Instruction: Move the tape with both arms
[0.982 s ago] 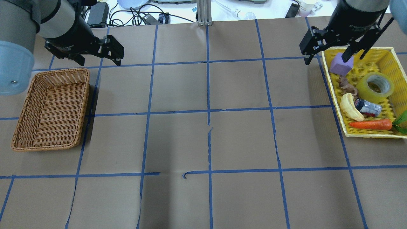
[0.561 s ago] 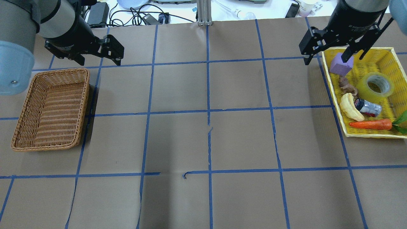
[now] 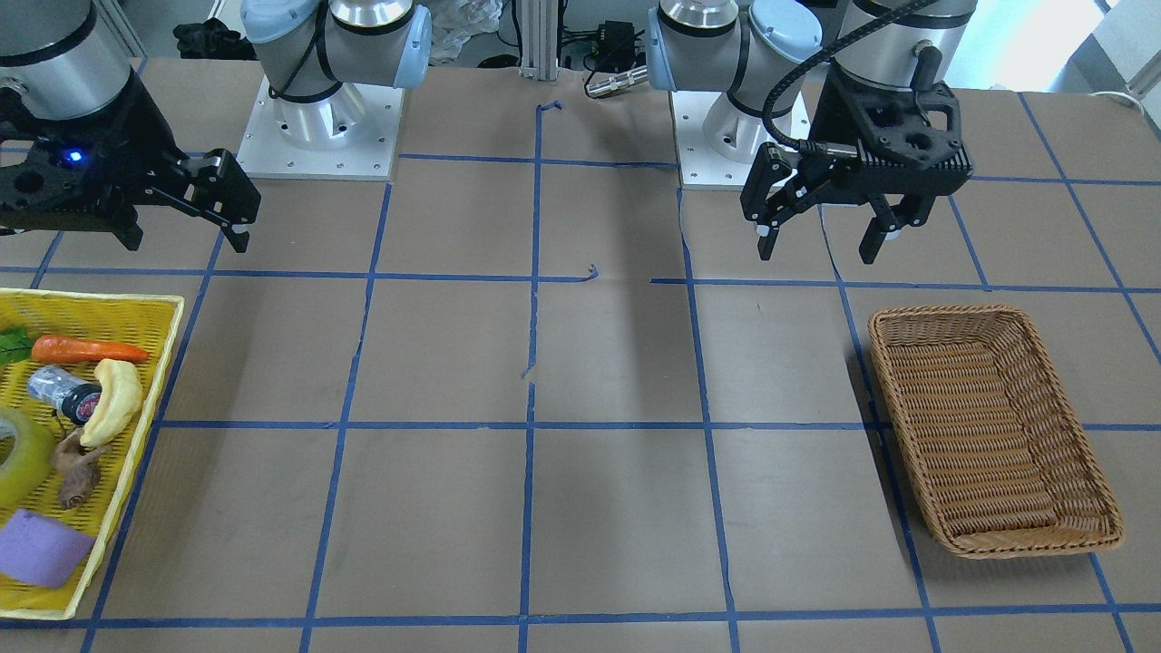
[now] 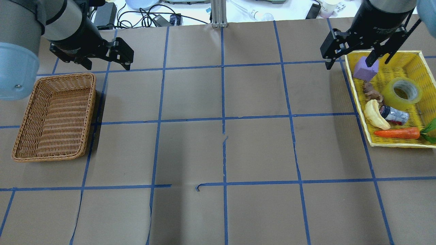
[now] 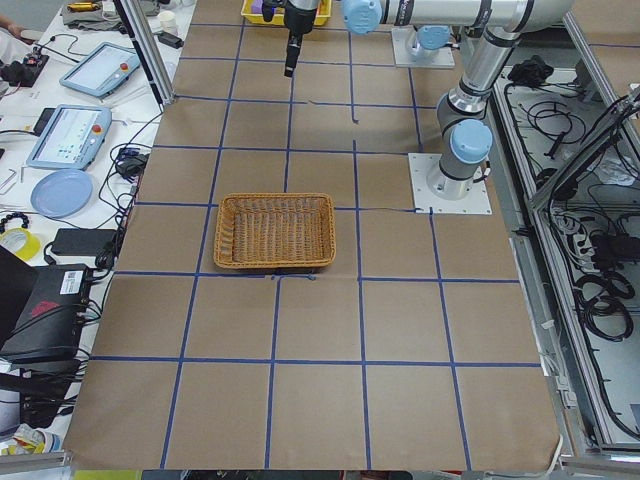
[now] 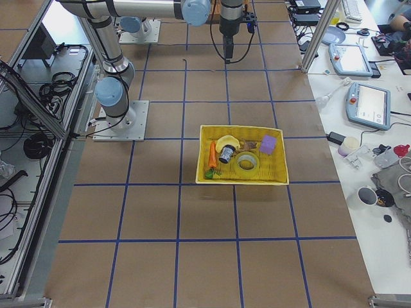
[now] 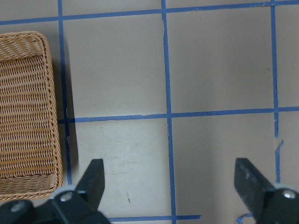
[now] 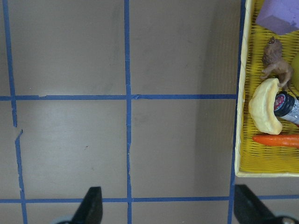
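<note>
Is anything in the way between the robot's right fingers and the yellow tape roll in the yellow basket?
Nothing visible covers the glossy yellow tape roll; its top is bare in the yellow plastic basket. The purple block lies beside it, nearer the open right gripper, so coming straight down looks safest.

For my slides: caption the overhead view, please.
Open left gripper near the brown wicker basket; open right gripper near the yellow mesh tray containing the glossy yellow tape roll.
</note>
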Available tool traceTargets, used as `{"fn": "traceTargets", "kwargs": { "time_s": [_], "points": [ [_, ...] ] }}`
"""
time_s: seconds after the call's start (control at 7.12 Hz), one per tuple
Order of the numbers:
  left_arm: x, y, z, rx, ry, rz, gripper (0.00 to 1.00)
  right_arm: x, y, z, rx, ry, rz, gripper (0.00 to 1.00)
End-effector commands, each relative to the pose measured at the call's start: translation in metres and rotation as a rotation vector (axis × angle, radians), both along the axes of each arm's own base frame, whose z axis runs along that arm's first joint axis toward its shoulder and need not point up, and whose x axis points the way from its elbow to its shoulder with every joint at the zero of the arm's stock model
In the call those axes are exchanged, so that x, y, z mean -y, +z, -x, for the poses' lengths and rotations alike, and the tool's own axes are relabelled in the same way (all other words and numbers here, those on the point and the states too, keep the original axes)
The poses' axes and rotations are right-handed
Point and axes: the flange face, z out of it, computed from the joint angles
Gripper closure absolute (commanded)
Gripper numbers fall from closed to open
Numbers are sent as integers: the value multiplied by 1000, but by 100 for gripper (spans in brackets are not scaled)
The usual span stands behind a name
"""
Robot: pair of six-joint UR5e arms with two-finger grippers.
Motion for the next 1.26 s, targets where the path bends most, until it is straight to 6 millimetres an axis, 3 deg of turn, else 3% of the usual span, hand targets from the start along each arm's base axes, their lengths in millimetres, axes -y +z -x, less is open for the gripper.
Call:
{"fn": "traceTargets", "kwargs": {
  "time_s": [0.0,0.84,1.12],
  "points": [
    [1,1,0,0,-2,2,0,0,0,0,1,0,1,0],
    [-1,4,0,5,-1,-10,0,0,0,0,1,0,1,0],
    [-18,-13,-2,0,16,-201,0,0,0,0,1,0,1,0]
  ]
}}
